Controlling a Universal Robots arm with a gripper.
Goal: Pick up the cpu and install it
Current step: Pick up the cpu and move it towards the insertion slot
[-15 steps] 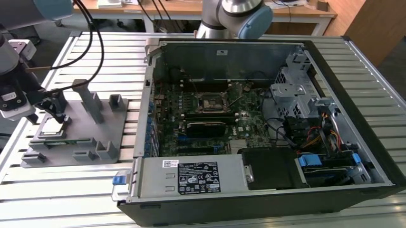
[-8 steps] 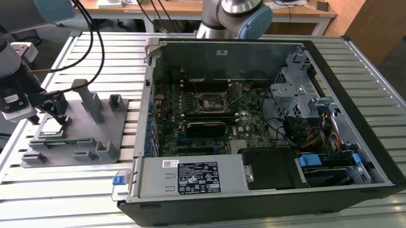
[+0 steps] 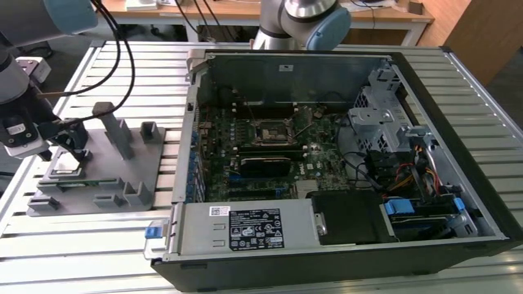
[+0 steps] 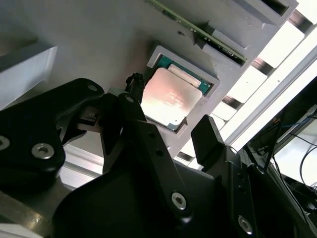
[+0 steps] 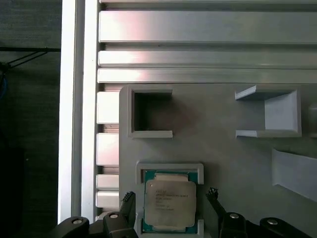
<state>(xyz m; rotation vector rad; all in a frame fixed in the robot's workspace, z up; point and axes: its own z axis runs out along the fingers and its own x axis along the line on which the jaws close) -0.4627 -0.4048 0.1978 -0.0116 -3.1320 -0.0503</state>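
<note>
1. Hovering low at the exterior view's left edge, about mid-height, the gripper (image 3: 61, 146) hangs over a grey fixture plate (image 3: 122, 184). Just beneath it you have the cpu (image 3: 67, 166), lying flat in a shallow square pocket on that plate.
2. From the first wrist view you get the finger spacing, which the exterior view leaves unclear. The gripper (image 5: 170, 196) is part open, with one black fingertip (image 5: 128, 199) on each side of the cpu (image 5: 169, 202) and a gap on both sides. Nothing is held.
3. The second wrist view looks along the gripper (image 4: 171, 104) at an angle. The silver top of the cpu (image 4: 171, 96) sits level inside its pocket, and a green memory stick (image 4: 198, 27) stands on edge in a slot just past it.
4. The exterior view gives you the wider layout. An open computer case (image 3: 457, 122) fills the centre and right of that frame. The black square socket (image 3: 274, 131) on its motherboard (image 3: 323, 159) is well apart from the cpu.
5. Plate and case both rest on a table of aluminium slats (image 3: 147, 79). Along the top of the exterior view you have the arm's base (image 3: 298, 24), black cables (image 3: 122, 49) and a wooden desk (image 3: 245, 11).
</note>
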